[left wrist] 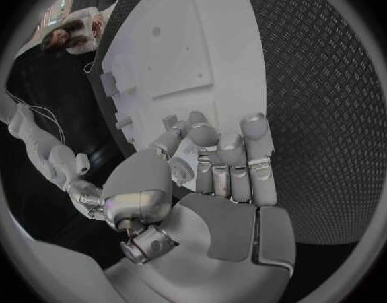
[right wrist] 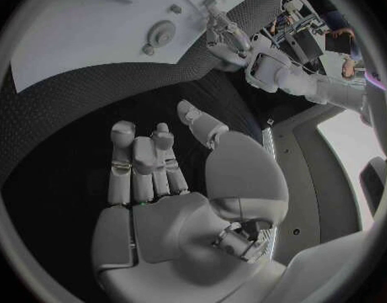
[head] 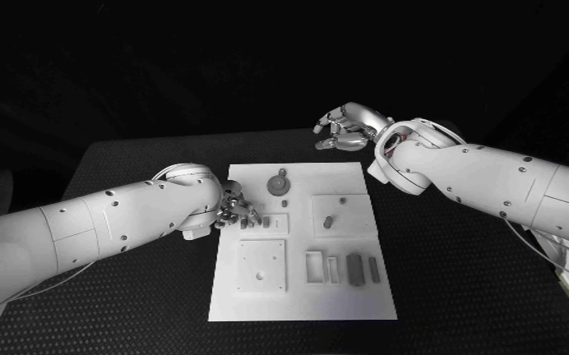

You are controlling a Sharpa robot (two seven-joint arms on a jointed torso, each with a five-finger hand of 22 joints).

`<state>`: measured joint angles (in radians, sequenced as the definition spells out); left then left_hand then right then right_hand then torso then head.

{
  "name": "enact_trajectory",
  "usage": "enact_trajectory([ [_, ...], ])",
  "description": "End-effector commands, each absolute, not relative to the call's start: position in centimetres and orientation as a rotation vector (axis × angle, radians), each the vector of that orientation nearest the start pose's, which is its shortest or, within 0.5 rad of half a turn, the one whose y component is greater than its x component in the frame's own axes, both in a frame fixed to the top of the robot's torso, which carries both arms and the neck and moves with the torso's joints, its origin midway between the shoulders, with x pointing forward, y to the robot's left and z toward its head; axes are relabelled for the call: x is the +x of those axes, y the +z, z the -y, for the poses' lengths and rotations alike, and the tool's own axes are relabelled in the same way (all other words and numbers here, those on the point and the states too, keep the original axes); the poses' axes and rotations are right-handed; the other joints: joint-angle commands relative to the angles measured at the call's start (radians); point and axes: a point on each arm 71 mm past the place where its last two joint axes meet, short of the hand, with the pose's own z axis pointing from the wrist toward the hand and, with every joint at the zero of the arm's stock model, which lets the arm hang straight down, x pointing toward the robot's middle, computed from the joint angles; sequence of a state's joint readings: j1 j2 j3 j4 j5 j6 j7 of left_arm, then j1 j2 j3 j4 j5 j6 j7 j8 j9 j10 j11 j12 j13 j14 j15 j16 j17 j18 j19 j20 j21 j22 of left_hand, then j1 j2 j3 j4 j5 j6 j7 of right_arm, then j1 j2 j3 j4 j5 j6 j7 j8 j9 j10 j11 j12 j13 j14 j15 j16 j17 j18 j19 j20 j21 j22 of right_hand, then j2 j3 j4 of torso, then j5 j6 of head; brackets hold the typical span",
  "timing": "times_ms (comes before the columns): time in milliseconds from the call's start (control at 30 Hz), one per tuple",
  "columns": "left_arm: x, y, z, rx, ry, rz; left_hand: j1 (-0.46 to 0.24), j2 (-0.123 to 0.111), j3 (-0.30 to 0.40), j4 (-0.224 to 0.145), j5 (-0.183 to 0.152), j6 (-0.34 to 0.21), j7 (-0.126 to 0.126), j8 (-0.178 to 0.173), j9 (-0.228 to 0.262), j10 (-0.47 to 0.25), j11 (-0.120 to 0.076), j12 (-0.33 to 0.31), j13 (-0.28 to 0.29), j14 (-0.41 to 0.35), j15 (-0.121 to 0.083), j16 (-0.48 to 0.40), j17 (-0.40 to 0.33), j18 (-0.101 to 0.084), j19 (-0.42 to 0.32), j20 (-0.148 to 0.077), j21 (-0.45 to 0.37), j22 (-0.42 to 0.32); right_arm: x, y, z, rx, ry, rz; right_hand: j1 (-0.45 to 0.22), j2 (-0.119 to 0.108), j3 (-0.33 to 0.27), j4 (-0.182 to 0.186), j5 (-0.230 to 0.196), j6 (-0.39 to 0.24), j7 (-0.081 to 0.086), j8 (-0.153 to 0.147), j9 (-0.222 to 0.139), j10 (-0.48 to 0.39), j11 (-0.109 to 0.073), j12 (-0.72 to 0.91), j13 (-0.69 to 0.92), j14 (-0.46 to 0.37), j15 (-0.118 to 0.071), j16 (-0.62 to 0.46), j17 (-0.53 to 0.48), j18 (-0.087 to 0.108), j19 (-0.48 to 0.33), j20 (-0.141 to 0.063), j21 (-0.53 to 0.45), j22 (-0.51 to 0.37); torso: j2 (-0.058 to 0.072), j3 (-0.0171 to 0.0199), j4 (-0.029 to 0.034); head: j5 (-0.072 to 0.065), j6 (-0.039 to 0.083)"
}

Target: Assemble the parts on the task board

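- White and flat, the rectangular task board point(head: 303, 289) lies mid-table on the black textured table point(head: 462, 289), small grey parts point(head: 324, 223) scattered across it.
- The left silver hand point(head: 235, 210) hovers at the board's left edge beside a small oblong plate with grey blocks on it, fingers loosely apart, holding nothing I can make out.
- The right silver hand point(head: 348, 127) hangs beyond the board's far edge, fingers curled, seemingly empty.
- The parts look light, rigid and slick; I'd pinch one by its narrow sides.
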<state>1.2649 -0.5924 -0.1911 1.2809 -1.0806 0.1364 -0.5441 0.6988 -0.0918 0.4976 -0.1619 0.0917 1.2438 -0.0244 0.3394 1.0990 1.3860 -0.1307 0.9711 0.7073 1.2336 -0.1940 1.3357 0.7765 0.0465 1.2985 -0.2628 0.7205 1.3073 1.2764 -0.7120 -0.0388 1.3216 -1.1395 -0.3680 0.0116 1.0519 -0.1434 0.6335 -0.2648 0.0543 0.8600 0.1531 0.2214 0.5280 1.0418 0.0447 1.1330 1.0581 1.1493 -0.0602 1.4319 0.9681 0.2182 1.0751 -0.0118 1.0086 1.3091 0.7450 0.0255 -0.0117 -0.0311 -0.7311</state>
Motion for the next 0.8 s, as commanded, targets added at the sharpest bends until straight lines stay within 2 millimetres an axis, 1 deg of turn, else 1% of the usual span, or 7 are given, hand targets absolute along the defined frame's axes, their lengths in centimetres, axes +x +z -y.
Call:
enact_trajectory([
  [33, 50.6, -25.9, -16.8, -0.088, -0.265, -2.371, -0.004, -0.013, -0.001, 0.011, -0.024, -0.003, -0.002, -0.005, 0.002, -0.004, 0.0, 0.006, -0.001, -0.005, -0.002, -0.006, 0.002, 0.004, -0.005, 0.001, 0.0, 0.011, 53.5, -15.3, 19.2, 0.089, 0.809, -1.591, -0.001, 0.005, -0.004, -0.003, 0.002, 0.001, 0.006, -0.004, -0.001, -0.006, 0.002, 0.006, -0.001, -0.009, -0.001, 0.001, -0.002, 0.044, 0.006, -0.002, -0.005, 0.008, 0.0, 0.0002, 0.0008, -0.001, 0.001],
  [300, 50.7, -25.7, -17.2, -0.113, -0.287, -2.344, -0.005, -0.015, -0.002, 0.014, -0.027, -0.002, -0.002, -0.005, 0.003, -0.004, 0.0, 0.006, -0.001, -0.005, -0.003, -0.006, 0.002, 0.004, -0.005, 0.001, -0.001, 0.011, 53.5, -15.4, 19.3, 0.089, 0.808, -1.59, 0.0, 0.005, -0.004, -0.003, 0.002, 0.001, 0.006, -0.004, -0.001, -0.006, 0.002, 0.006, -0.001, -0.009, -0.001, 0.001, -0.002, 0.044, 0.006, -0.002, -0.005, 0.008, -0.001, -0.0001, -0.0004, -0.001, 0.003],
  [400, 50.8, -25.7, -17.3, -0.167, -0.333, -2.347, -0.005, -0.015, -0.002, 0.014, -0.027, -0.002, -0.002, -0.005, 0.003, -0.004, 0.0, 0.006, -0.001, -0.005, -0.003, -0.006, 0.002, 0.004, -0.005, 0.001, -0.001, 0.011, 53.5, -15.4, 19.3, 0.09, 0.808, -1.591, 0.0, 0.005, -0.004, -0.003, 0.002, 0.001, 0.006, -0.004, -0.001, -0.006, 0.002, 0.006, -0.001, -0.009, -0.001, 0.001, -0.002, 0.044, 0.006, -0.002, -0.005, 0.008, -0.001, -0.0005, -0.0006, -0.002, 0.004],
  [533, 50.9, -25.6, -17.6, -0.187, -0.331, -2.331, -0.005, -0.015, -0.002, 0.014, -0.027, -0.002, -0.002, -0.005, 0.003, -0.004, 0.0, 0.006, -0.001, -0.005, -0.003, -0.006, 0.002, 0.004, -0.005, 0.001, -0.001, 0.011, 53.5, -15.5, 19.3, 0.091, 0.807, -1.592, 0.0, 0.005, -0.004, -0.003, 0.002, 0.001, 0.006, -0.004, -0.001, -0.006, 0.002, 0.006, -0.001, -0.009, -0.001, 0.001, -0.002, 0.044, 0.006, -0.002, -0.005, 0.008, -0.001, -0.0005, -0.0015, -0.003, 0.006],
  [733, 51.0, -25.3, -17.9, -0.203, -0.346, -2.314, -0.005, -0.015, -0.002, 0.014, -0.027, -0.002, -0.002, -0.005, 0.003, -0.004, 0.0, 0.006, -0.001, -0.005, -0.003, -0.006, 0.002, 0.004, -0.005, 0.001, -0.001, 0.011, 53.5, -15.5, 19.4, 0.092, 0.806, -1.593, 0.0, 0.005, -0.004, -0.003, 0.002, 0.001, 0.006, -0.004, -0.001, -0.006, 0.002, 0.006, -0.001, -0.009, -0.001, 0.001, -0.002, 0.044, 0.006, -0.002, -0.005, 0.008, -0.001, -0.0002, 0.0006, -0.005, 0.008],
  [767, 51.1, -25.2, -17.9, -0.208, -0.351, -2.31, -0.039, -0.005, -0.036, 0.011, -0.02, -0.041, 0.01, -0.027, -0.003, -0.024, 0.01, 0.0, -0.001, -0.02, -0.007, -0.014, 0.001, 0.009, -0.02, -0.003, -0.009, 0.01, 53.5, -15.5, 19.4, 0.092, 0.806, -1.593, 0.0, 0.005, -0.004, -0.003, 0.002, 0.001, 0.006, -0.004, -0.001, -0.006, 0.002, 0.006, -0.001, -0.009, -0.001, 0.001, -0.002, 0.044, 0.006, -0.002, -0.005, 0.008, -0.001, 0.0001, 0.0011, -0.006, 0.008],
  [800, 51.2, -25.0, -17.8, -0.222, -0.365, -2.303, -0.041, -0.004, -0.038, 0.011, -0.019, -0.043, 0.01, -0.029, -0.004, -0.026, 0.011, 0.0, -0.001, -0.021, -0.007, -0.014, 0.0, 0.009, -0.021, -0.003, -0.009, 0.01, 53.5, -15.5, 19.4, 0.092, 0.807, -1.593, 0.0, 0.006, -0.003, -0.003, 0.002, 0.001, 0.006, -0.004, -0.001, -0.006, 0.002, 0.006, -0.001, -0.009, -0.001, 0.001, -0.002, 0.044, 0.006, -0.002, -0.005, 0.008, -0.001, -0.0003, 0.0012, -0.006, 0.009],
])
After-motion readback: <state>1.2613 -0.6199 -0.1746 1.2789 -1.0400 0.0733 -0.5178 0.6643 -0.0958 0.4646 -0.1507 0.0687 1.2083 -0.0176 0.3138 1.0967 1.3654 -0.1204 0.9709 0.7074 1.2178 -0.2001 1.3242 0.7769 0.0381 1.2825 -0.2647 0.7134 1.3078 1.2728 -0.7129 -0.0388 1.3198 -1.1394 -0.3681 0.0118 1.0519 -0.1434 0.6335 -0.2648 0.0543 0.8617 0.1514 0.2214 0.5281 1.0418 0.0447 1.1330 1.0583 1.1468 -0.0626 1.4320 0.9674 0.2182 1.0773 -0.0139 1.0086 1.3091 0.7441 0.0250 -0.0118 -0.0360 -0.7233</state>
